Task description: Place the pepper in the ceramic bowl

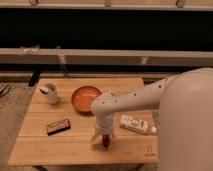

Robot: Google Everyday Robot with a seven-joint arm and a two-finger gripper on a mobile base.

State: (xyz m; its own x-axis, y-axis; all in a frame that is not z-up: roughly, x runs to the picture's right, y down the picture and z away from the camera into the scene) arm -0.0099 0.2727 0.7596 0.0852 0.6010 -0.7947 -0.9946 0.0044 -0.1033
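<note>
The pepper [105, 142] is a small dark red chili lying on the wooden table [60, 145] near its front edge, partly covered by my gripper. My gripper [103, 138] hangs straight down over the pepper, with its fingertips at or around it. The ceramic bowl [85, 98] is a round orange bowl standing further back on the table, behind and slightly left of the gripper. It holds nothing.
A small white mug [50, 92] stands at the back left. A flat dark bar with an orange label [58, 126] lies at the front left. A white packet [135, 124] lies right of the gripper. A long bench runs behind the table.
</note>
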